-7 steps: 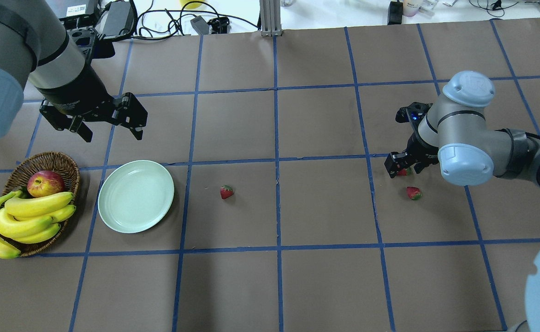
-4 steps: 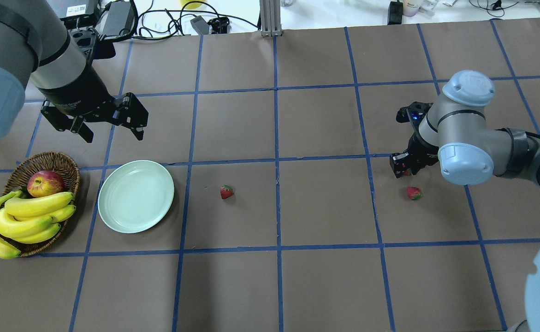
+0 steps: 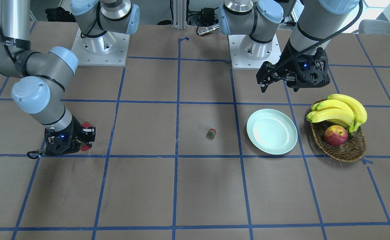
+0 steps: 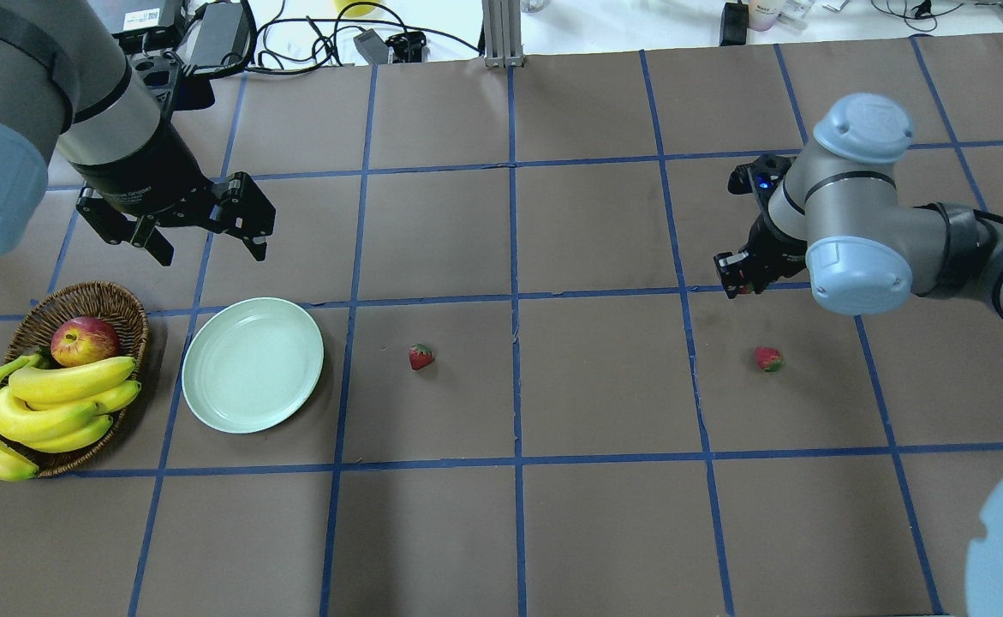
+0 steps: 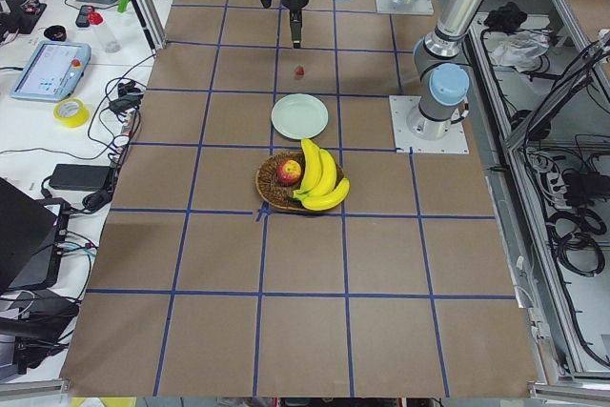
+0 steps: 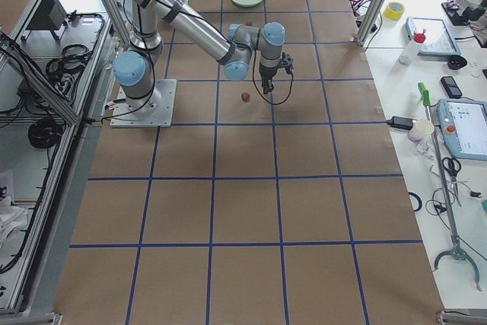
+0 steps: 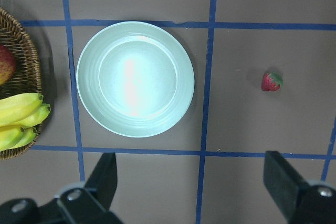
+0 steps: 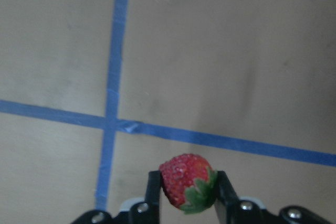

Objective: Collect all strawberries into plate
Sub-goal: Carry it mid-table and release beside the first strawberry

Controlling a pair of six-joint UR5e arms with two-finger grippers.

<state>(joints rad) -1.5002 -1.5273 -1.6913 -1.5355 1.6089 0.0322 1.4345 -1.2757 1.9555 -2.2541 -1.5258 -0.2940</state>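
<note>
Red against the brown paper, a strawberry (image 8: pixel 184 179) sits pinched between the two fingers of my right end effector (image 8: pixel 187 191), its green cap turned toward the wrist camera. It seems to hang a little above the counter (image 4: pixel 604 386), near a crossing of blue tape lines, though the height is hard to judge from overhead. A second strawberry (image 4: pixel 769 359) lies on the counter near that end effector, apart from it. A third strawberry (image 4: pixel 420 356) lies around the middle of the counter, between the second one and the mint-green plate (image 4: pixel 253 364), closer to the plate. My left end effector (image 4: pixel 208 244) hovers over the counter just beyond the plate, its fingers spread wide. Just beside the plate, on its other side, a wicker basket (image 4: pixel 81 296) carries bananas (image 4: pixel 56 394) and an apple (image 4: pixel 84 340).
</note>
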